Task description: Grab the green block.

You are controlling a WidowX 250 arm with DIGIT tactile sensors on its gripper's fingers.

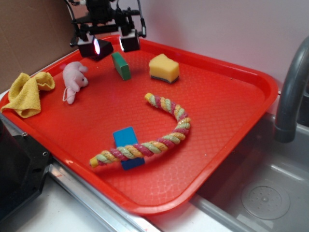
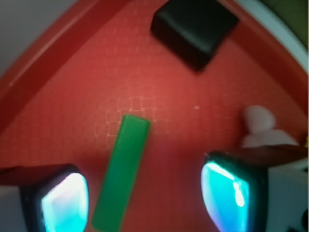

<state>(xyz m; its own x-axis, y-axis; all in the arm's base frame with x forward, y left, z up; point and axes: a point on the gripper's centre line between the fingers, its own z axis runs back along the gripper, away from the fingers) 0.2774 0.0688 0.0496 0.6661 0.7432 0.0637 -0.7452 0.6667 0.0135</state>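
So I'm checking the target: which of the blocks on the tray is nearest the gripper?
The green block, standing on its edge just below the open gripper. The blue block lies far off under the rope; the black block shows only in the wrist view.

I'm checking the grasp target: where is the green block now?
In the exterior view, the small dark green rectangular block stands on edge at the back of the red plastic tray, between the pink plush toy and the yellow sponge, just below the open tool.
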